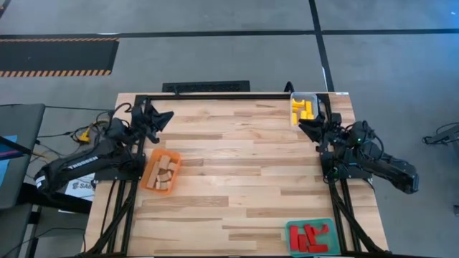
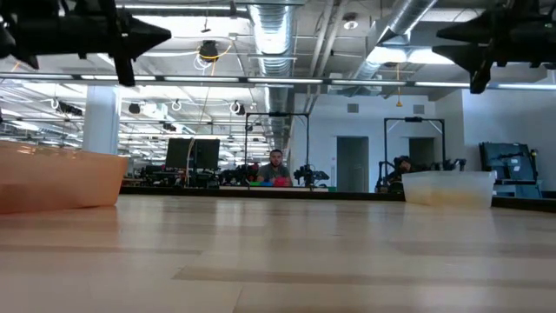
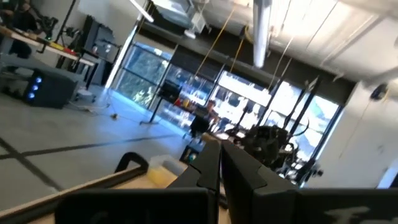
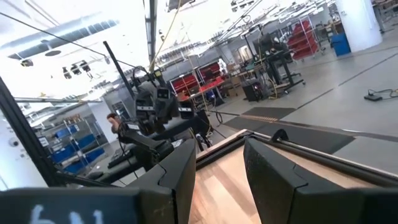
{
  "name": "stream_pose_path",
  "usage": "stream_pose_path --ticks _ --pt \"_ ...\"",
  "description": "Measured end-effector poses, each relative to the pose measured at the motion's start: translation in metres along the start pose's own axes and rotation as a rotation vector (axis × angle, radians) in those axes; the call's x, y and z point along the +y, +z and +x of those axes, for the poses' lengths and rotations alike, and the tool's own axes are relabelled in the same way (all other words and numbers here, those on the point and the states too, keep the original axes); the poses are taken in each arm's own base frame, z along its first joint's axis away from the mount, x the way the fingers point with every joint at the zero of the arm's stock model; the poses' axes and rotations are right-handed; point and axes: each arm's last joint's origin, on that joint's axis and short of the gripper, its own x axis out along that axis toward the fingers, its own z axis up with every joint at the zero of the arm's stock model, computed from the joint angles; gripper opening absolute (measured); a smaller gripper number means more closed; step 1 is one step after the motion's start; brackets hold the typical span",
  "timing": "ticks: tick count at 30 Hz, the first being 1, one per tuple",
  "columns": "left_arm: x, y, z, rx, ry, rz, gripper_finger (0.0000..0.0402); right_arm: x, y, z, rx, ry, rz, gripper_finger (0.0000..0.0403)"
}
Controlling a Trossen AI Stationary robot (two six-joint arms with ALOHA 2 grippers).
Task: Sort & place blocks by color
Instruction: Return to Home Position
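The blocks lie sorted in three trays. Plain wood blocks [image 1: 163, 173] fill the orange tray [image 1: 149, 174] at the table's left. Yellow blocks [image 1: 302, 109] lie in the clear tray [image 1: 310, 96] at the far right corner. Red blocks [image 1: 310, 236] lie in the green tray [image 1: 290, 236] at the near right. My left gripper [image 1: 169, 116] [image 3: 221, 163] is shut and holds nothing, raised above the table beyond the orange tray. My right gripper [image 1: 301, 126] [image 4: 219, 168] is open and holds nothing, raised just near of the clear tray.
A wide stretch of bare wooden table top [image 1: 237, 165] lies between the trays. A dark frame rail [image 1: 215, 96] runs along the far edge. In the low view the orange tray [image 2: 61, 178] and clear tray [image 2: 447, 187] stand on the table; a person [image 2: 275, 167] sits far behind.
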Motion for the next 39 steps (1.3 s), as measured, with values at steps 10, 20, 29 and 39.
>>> stream_pose_path --ticks 10,20,29,39 --pt "0.012 -0.024 -0.007 0.011 -0.014 -0.077 0.0000 -0.002 -0.006 -0.001 0.013 0.003 0.016 0.0156" --pt "0.013 -0.028 -0.025 0.026 0.047 -0.082 0.0000 -0.006 -0.013 -0.001 0.091 -0.028 -0.004 0.0103" --pt "0.011 -0.027 -0.033 0.019 0.037 -0.061 0.0000 -0.010 -0.022 0.000 0.122 -0.041 -0.024 0.0053" --pt "0.013 -0.031 -0.038 0.059 0.058 -0.060 0.0000 -0.011 -0.024 -0.001 0.148 -0.053 -0.021 0.0006"
